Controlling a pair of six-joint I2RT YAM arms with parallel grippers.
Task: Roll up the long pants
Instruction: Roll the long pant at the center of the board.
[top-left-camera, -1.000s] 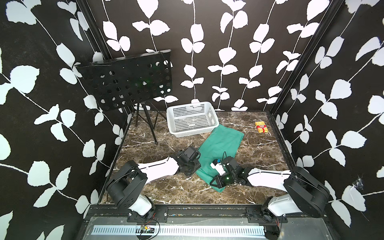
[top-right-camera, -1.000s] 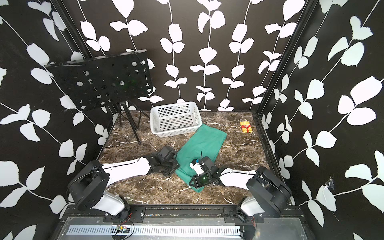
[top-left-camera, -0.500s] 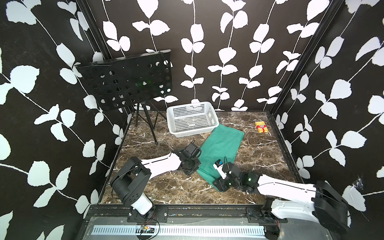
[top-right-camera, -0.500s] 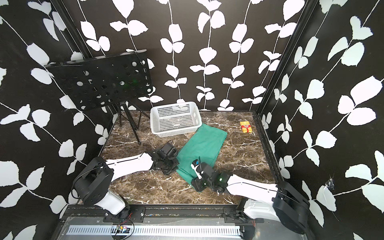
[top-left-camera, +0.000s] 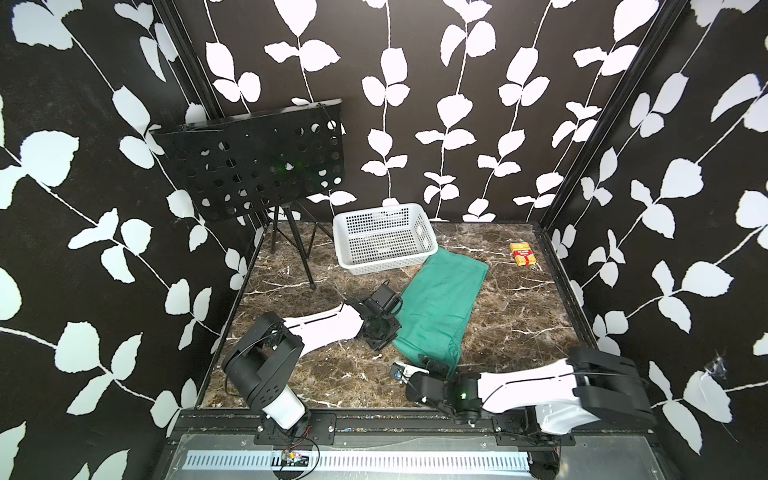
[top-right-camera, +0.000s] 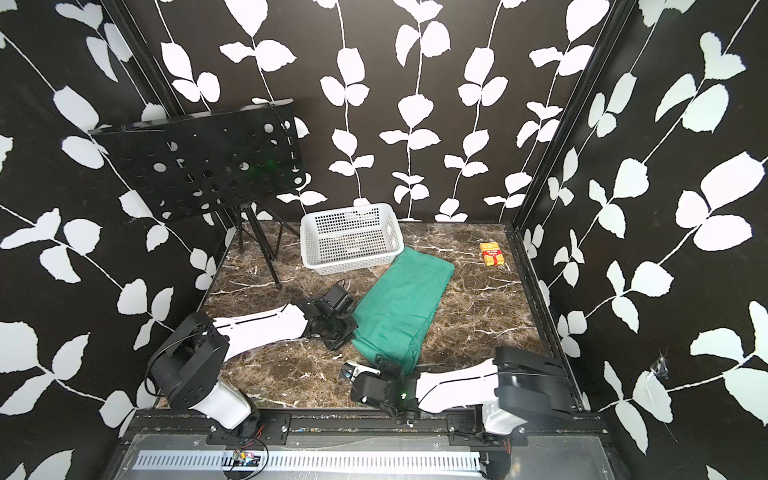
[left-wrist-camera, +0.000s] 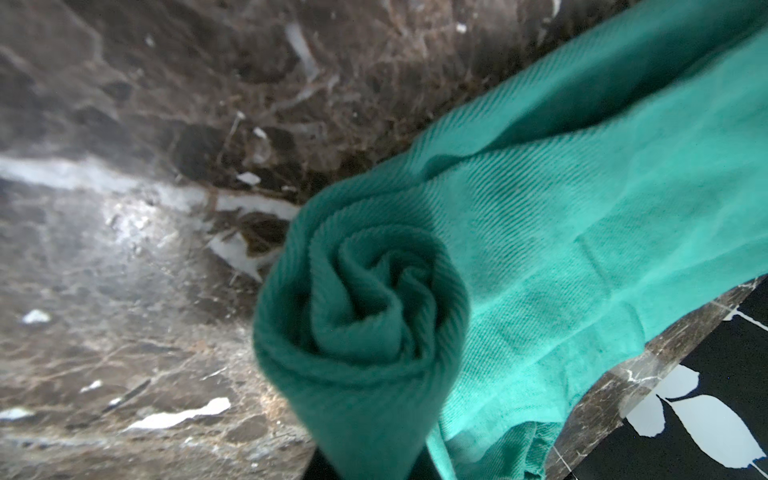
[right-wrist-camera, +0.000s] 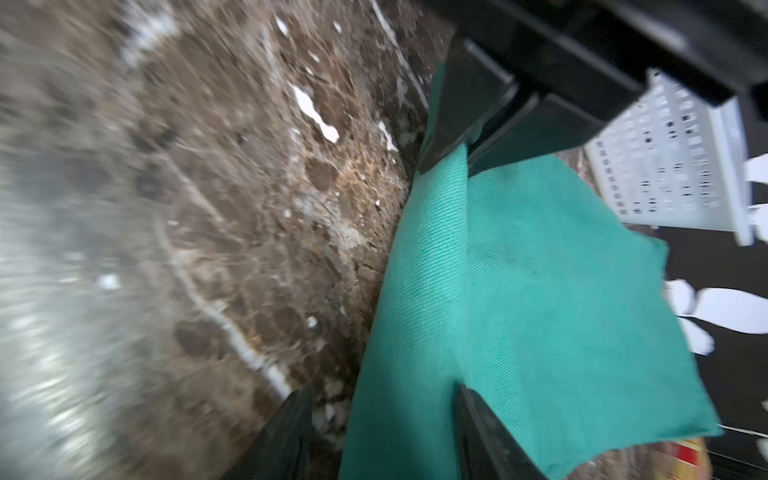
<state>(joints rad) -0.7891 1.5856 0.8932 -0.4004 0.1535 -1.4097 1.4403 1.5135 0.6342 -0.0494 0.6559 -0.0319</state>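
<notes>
The long pants (top-left-camera: 444, 299) (top-right-camera: 403, 299) lie folded as a teal-green strip running from the white basket toward the front. The near end is rolled; its spiral (left-wrist-camera: 365, 311) shows in the left wrist view. My left gripper (top-left-camera: 388, 332) (top-right-camera: 348, 329) (left-wrist-camera: 370, 469) is shut on the roll's left end, with cloth bulging out of the jaws. My right gripper (top-left-camera: 432, 361) (top-right-camera: 386, 361) (right-wrist-camera: 386, 436) stands open at the near end. Its fingers (right-wrist-camera: 286, 436) straddle the cloth's edge, one on the marble and one on the cloth.
A white basket (top-left-camera: 386, 262) (top-right-camera: 349, 264) touches the pants' far end. A black perforated music stand (top-left-camera: 257, 162) on a tripod stands at the back left. A small yellow-red box (top-left-camera: 523, 253) lies at the back right. Patterned walls close in the marble floor (top-left-camera: 511, 324).
The right gripper opened and drew back toward the front end of the pants, its arm stretching low. The left gripper closed on the roll's left end.
</notes>
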